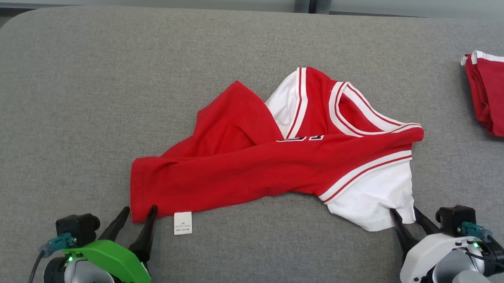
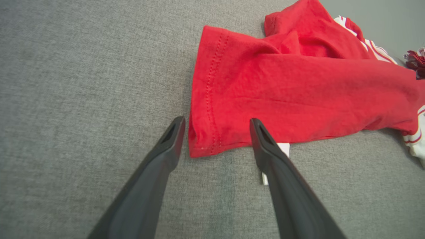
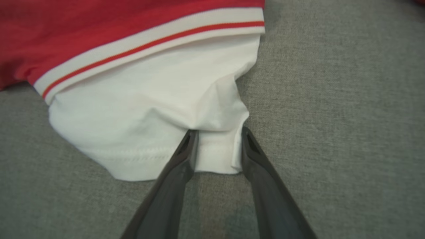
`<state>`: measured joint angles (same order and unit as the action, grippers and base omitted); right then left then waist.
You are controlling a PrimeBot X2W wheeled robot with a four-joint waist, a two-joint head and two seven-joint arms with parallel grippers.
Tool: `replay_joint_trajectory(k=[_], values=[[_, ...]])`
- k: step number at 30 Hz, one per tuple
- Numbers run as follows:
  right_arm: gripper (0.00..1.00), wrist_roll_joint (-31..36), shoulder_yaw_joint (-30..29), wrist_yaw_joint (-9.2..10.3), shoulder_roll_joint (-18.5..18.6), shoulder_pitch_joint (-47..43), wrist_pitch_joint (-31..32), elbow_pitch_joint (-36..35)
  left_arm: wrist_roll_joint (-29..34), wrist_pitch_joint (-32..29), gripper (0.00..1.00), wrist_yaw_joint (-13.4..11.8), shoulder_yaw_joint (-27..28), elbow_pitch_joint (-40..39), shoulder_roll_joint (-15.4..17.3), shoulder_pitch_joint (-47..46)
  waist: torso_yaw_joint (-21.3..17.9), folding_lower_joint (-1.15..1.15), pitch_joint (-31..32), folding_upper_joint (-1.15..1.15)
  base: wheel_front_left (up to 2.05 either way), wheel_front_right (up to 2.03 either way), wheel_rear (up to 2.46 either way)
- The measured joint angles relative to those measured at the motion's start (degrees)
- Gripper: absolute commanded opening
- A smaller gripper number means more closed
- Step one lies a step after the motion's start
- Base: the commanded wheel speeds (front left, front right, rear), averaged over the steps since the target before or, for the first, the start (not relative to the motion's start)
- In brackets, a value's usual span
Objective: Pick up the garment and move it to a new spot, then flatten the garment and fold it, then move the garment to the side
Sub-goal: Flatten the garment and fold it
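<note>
The garment (image 1: 277,160) is a red jersey with white sleeves and striped trim, lying crumpled in the middle of the grey padded table (image 1: 64,105). My left gripper (image 1: 139,210) is open, its fingers straddling the jersey's near left red corner (image 2: 206,139); the left gripper (image 2: 216,121) has the hem lying between its jaws, untouched by them. My right gripper (image 1: 404,211) is at the near right white sleeve (image 3: 149,109). The right gripper (image 3: 219,131) has its jaws partly drawn in around the sleeve's hem corner, the cloth puckering at the tips with a gap still between them.
A second red and white folded garment (image 1: 502,96) lies at the table's far right edge. A white care label (image 1: 183,223) sticks out under the jersey's near hem. The table's back edge meets a pale wall.
</note>
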<state>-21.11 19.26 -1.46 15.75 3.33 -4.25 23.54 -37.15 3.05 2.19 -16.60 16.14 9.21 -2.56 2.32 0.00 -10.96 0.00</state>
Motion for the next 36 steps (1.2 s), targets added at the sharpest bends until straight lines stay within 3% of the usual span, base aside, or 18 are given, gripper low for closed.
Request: replay_joint_trajectory(k=[7,9,10,11,12,14,15,22,26,30,36], values=[[0.62,-0.2,0.0,-0.56,-0.4,1.0,-0.7,1.8,-0.5,-0.6,1.00,0.7,-0.2,1.8,-0.8,-0.5,-0.5,0.00,-0.2,0.00,0.00,0.00,0.00],[0.48,-0.2,0.0,-0.58,-0.5,1.2,-0.8,2.2,-0.6,-0.6,1.00,0.8,-0.2,2.1,-0.9,-0.7,-0.5,0.00,-0.2,0.00,0.00,0.00,0.00],[0.48,-0.2,0.0,-0.75,-0.5,1.3,-0.8,2.4,-0.7,-0.6,1.00,0.8,-0.2,2.2,-0.9,-0.9,-0.6,0.00,-0.2,0.00,0.00,0.00,0.00],[0.42,-0.2,0.0,-1.02,-0.5,1.5,-0.8,2.6,-0.8,-0.6,1.00,0.8,-0.2,2.4,-0.9,-1.1,-0.6,0.00,-0.2,0.00,0.00,0.00,0.00],[0.27,-0.2,0.0,-1.08,-0.4,1.7,-0.8,2.9,-0.9,-0.6,0.86,0.8,-0.2,2.6,-1.0,-1.3,-0.6,0.00,-0.2,0.00,0.00,0.00,0.00],[0.00,-0.4,0.0,-1.58,-0.3,2.1,-0.8,3.3,-0.9,-0.6,0.06,0.9,-0.4,3.2,-1.2,-1.5,-0.6,0.00,-0.3,0.00,0.00,0.00,0.00],[0.00,-0.9,0.0,-2.08,-0.3,2.1,-0.8,3.4,-1.0,-0.9,0.00,1.2,-0.6,3.5,-1.3,-1.8,-0.5,0.00,-0.3,0.00,0.00,0.00,0.00],[0.00,-8.6,-0.9,-5.02,-2.3,2.8,0.2,2.4,-2.4,-2.6,0.00,2.2,-0.5,2.6,-1.4,-3.0,-0.5,0.00,0.0,0.00,0.00,0.00,0.00],[0.00,-14.9,-2.3,-5.70,-3.4,6.5,1.7,-2.3,-4.0,-5.3,0.00,3.2,-0.6,-1.6,0.3,-5.2,-1.1,0.00,0.4,0.00,0.00,0.00,0.00],[0.00,-18.9,-4.9,-5.69,0.2,14.2,3.0,-9.5,-4.6,-8.3,0.00,3.9,-0.1,-8.0,4.2,-11.6,-1.6,0.00,1.7,0.00,0.00,0.00,0.00],[0.00,-27.0,-9.4,-5.66,6.0,22.0,4.1,-23.7,-10.0,-15.0,0.00,4.4,1.9,-18.4,7.4,-18.7,-2.3,0.00,4.7,0.00,0.00,0.00,0.00]])
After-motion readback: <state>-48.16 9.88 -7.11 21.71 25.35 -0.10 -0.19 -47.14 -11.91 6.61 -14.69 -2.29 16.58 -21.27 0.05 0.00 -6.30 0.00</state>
